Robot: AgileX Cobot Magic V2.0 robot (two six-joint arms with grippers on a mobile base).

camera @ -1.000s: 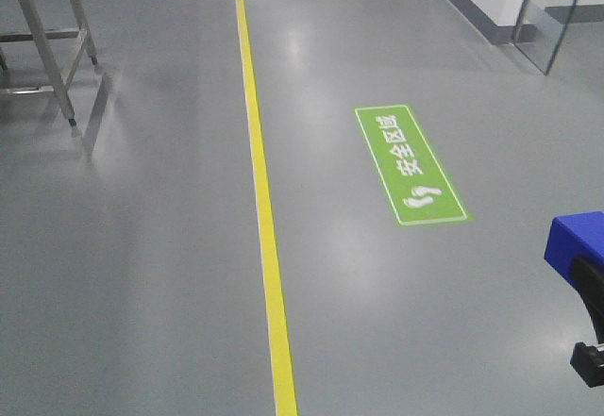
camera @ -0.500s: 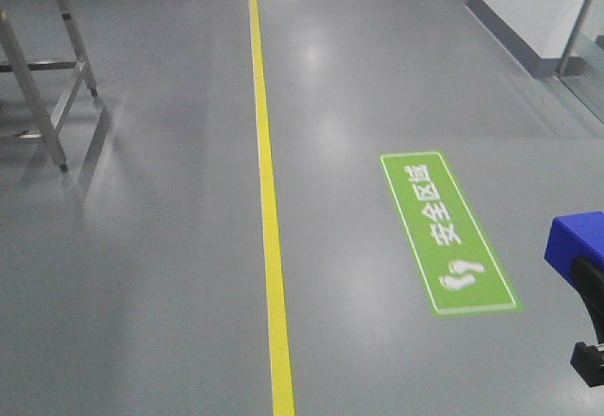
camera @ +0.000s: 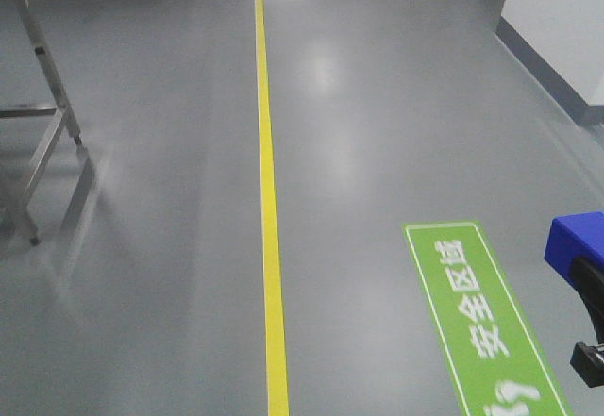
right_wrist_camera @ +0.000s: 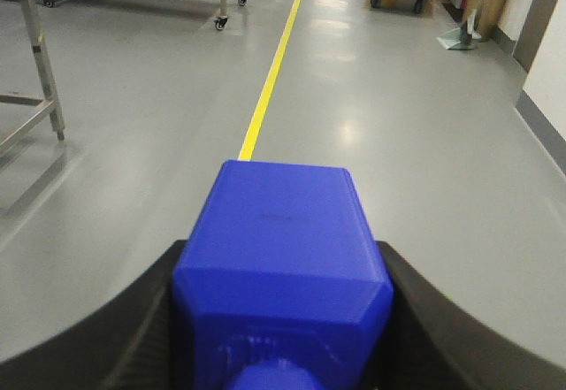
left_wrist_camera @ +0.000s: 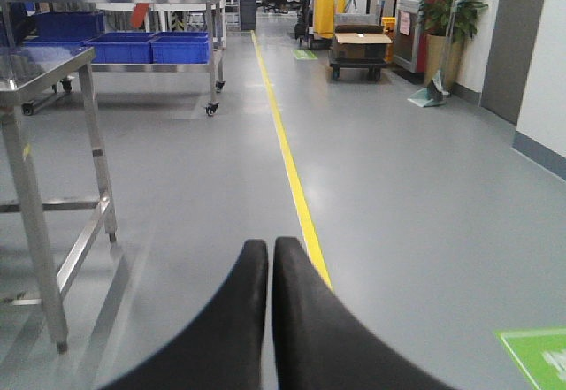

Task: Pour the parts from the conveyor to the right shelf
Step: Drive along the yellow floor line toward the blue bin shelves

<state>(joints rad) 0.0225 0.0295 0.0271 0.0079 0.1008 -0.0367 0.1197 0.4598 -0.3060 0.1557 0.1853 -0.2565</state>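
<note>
My right gripper [right_wrist_camera: 283, 319] is shut on a blue plastic container [right_wrist_camera: 281, 257], which juts forward between its black fingers and hides their tips. The same blue container [camera: 578, 240] shows at the right edge of the front view, with a bit of black gripper below it. My left gripper [left_wrist_camera: 270, 248] is shut and empty, its two black fingers pressed together above the grey floor. No conveyor shows. Steel shelves with several blue bins [left_wrist_camera: 124, 47] stand far ahead on the left.
A yellow floor line [camera: 269, 199] runs straight ahead. A green floor sign [camera: 481, 326] lies at lower right. A steel table frame [camera: 38, 133] stands at left, also in the left wrist view [left_wrist_camera: 53, 142]. A cart with a box [left_wrist_camera: 361, 49] and a potted plant [left_wrist_camera: 447, 19] stand far ahead. A white wall [camera: 557, 29] is at right.
The base has rolled forward: the green sign and the steel frame have slid down toward me in the front view, and the far cart wheel has come into sight. Both grippers are unchanged.
</note>
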